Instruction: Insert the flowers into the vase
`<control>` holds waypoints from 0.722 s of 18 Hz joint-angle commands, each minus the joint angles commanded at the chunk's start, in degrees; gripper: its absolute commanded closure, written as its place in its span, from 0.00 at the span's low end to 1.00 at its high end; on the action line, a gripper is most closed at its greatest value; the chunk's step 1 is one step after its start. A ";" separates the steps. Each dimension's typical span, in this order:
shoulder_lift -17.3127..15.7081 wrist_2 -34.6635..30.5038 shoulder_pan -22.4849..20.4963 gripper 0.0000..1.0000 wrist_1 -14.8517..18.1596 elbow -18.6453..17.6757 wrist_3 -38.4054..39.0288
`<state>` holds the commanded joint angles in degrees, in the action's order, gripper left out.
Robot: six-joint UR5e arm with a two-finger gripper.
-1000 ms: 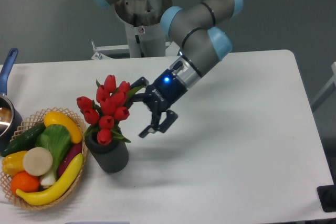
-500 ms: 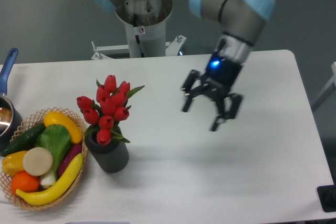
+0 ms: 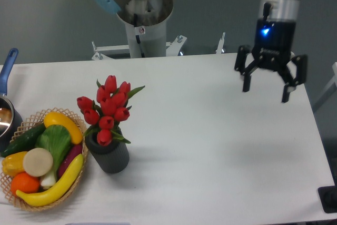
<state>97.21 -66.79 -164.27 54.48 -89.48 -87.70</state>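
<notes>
From the fixed camera, we see the red tulips (image 3: 108,107) standing in the dark grey ribbed vase (image 3: 108,155) at the left of the white table (image 3: 210,151), their buds fanned out wider than the vase's rim and green leaves spilling over its edge. Just beside the vase, to its left, a wicker basket (image 3: 31,204) holds a banana, an orange, a cucumber and other produce; whether basket and vase touch we cannot tell from this angle. A blue-handled pot (image 3: 7,106) sits partly cut off at the table's left edge. Well apart from the flowers, near the table's far right corner, the gripper (image 3: 265,89) hangs above the surface, fingers pointing down and spread wide with nothing between them, a blue light glowing on its wrist. Behind the table stands the arm's grey base column (image 3: 142,25).
</notes>
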 joint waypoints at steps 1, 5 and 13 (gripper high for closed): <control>0.00 -1.32 0.09 0.00 1.49 0.44 -1.84; 0.09 -7.47 -0.52 0.00 8.26 2.56 -10.09; -0.70 -7.92 -6.85 0.00 11.26 2.12 -22.42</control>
<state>96.50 -74.71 -171.12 65.74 -87.36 -110.12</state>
